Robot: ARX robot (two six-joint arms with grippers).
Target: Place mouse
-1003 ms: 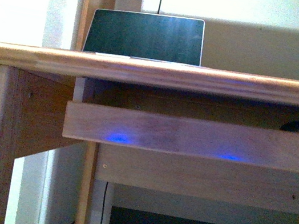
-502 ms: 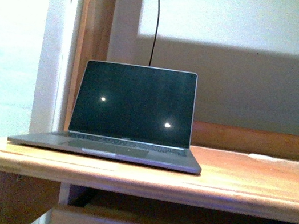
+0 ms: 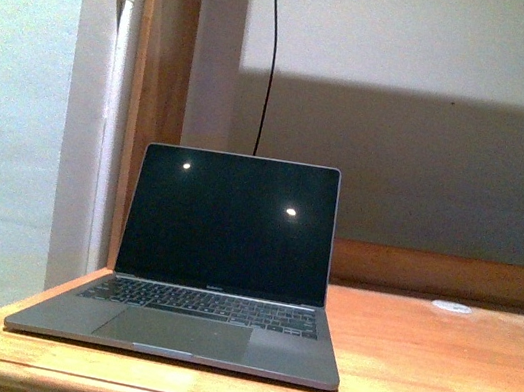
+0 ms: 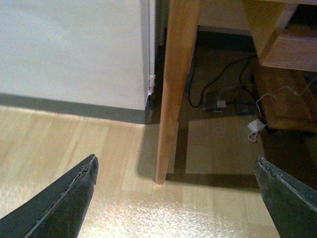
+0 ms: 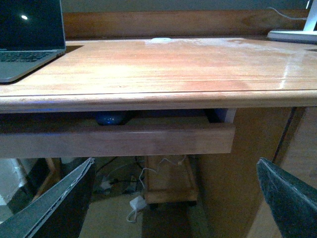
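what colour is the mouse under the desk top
Dark bluish grey. The mouse shows best in the right wrist view.

No readable text, brand or number in any view. On the laptop (image 3: 222, 250) there is a tiny strip of lettering on the bezel under the screen, too small to read, and the key legends are blurred. The mouse (image 5: 111, 118) sits in shadow under the surface (image 5: 163, 64), so any logo is not legible. The white disc (image 3: 452, 307) on the surface is too small to tell any marking.
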